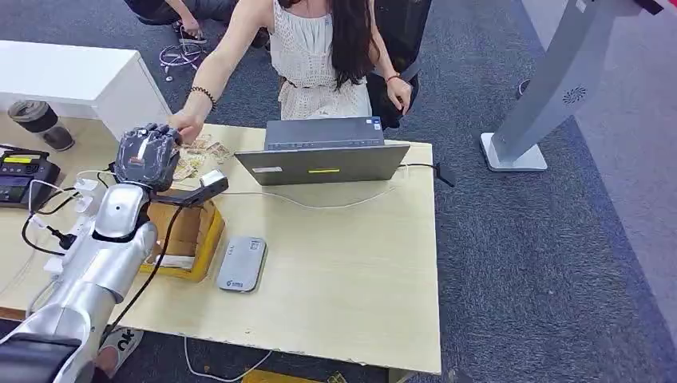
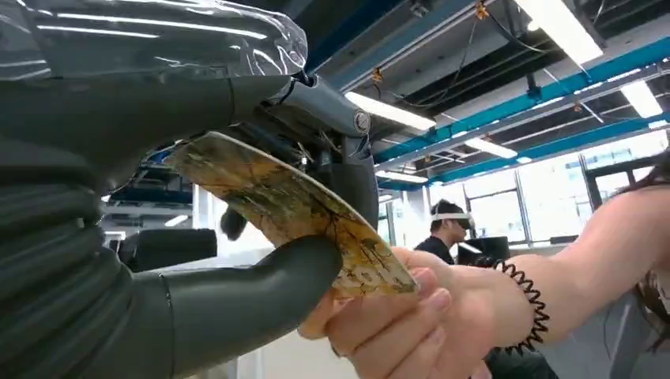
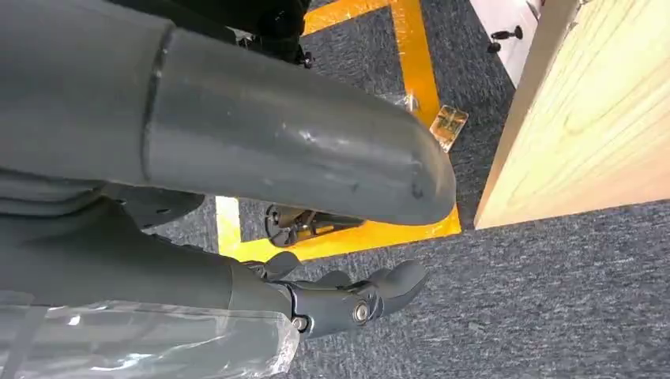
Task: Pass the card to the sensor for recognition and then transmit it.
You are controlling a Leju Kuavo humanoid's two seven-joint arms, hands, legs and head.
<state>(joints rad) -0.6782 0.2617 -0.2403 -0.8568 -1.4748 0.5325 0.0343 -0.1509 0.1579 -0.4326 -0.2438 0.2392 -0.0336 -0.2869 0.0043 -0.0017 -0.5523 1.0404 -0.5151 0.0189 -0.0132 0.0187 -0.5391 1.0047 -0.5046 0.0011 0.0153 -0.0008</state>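
The card [image 2: 292,209] is held in the left hand [image 1: 146,155], pinched between the thick grey thumb [image 2: 261,288] and the darker fingers [image 2: 348,170]. It is yellow-brown with dark, worn marks. In the left wrist view its long side runs away from the hand, and its far end points out toward a person's hand [image 2: 395,316]. That far end is touched by the person's fingers, so the card is gripped at one end by the robot and at the other end by the person. The card is seen tilted, not flat.

In the head view the left hand is raised over the far left part of the table [image 1: 351,271], and the person's hand [image 1: 185,125] is seen just beyond it, touching it. A black coiled band [image 2: 525,304] is worn on the person's wrist. More cards [image 1: 199,155] are spread on the table just past the left hand. A yellow box [image 1: 192,235] lies under the left arm, nearer the robot than the hand. A grey sensor [image 1: 242,263] lies flat just beside the box. An open laptop [image 1: 323,152] is set well to the right of the left hand.

The right hand [image 3: 348,296] hangs low beside the table edge, over the carpet. Its fingers are stretched out and nothing is held in it.
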